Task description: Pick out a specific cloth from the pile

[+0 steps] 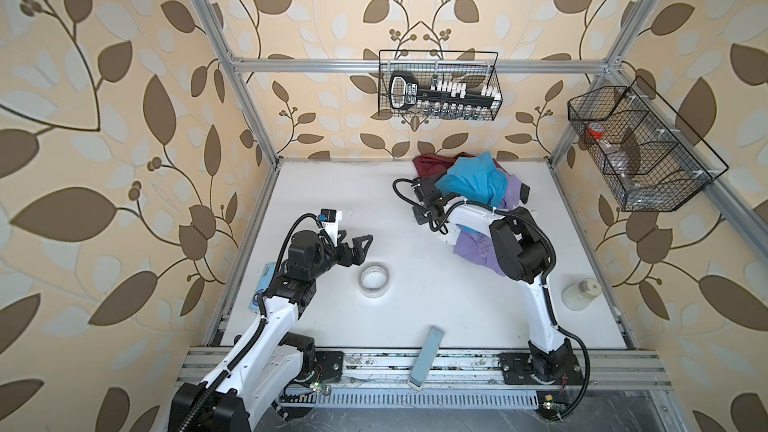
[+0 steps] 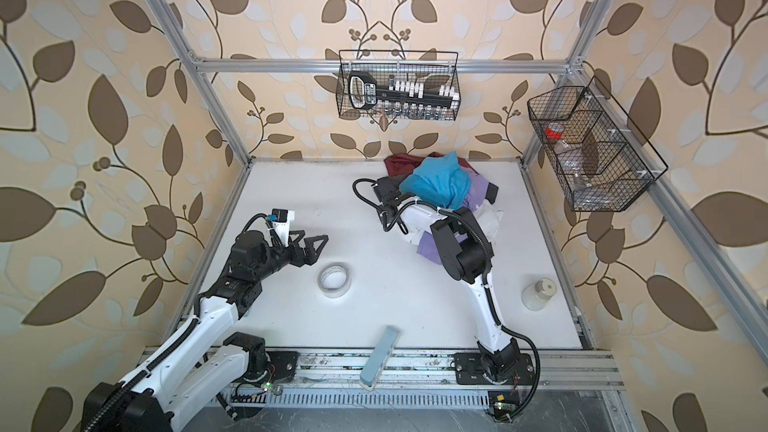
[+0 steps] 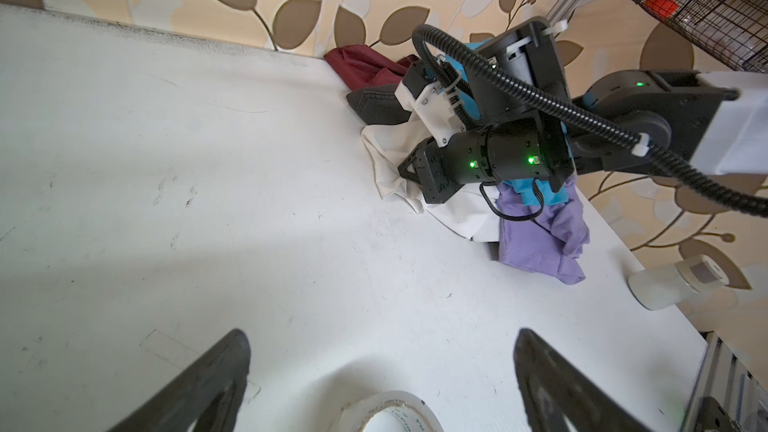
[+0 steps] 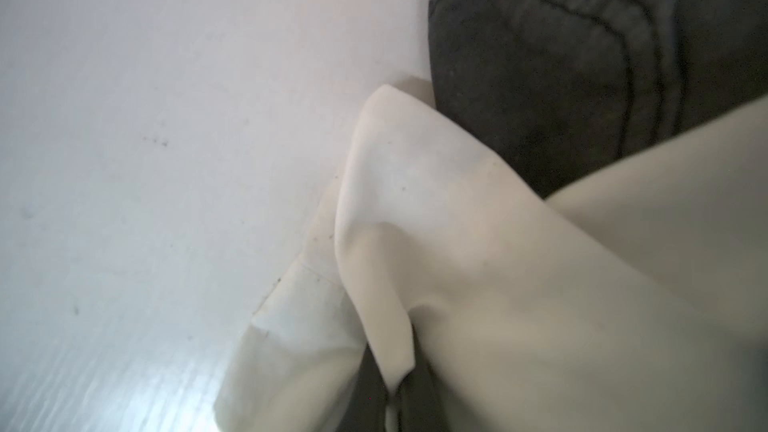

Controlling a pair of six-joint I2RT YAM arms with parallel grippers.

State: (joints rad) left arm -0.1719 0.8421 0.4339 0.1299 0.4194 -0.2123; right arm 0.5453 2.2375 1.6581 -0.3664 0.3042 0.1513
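White table (image 1: 415,309): tape roll (image 1: 376,292) print unreadable; right claw (image 4: 397,398) pinching cloth (image 4: 457,264).

white cloth (image 3: 390,151), crumpled, at mixed pile (image 1: 473,181) edge

table (image 1: 415,251): white | pile (image 1: 473,185) back right | tape roll (image 1: 375,293) middle | bottle (image 1: 582,293) right
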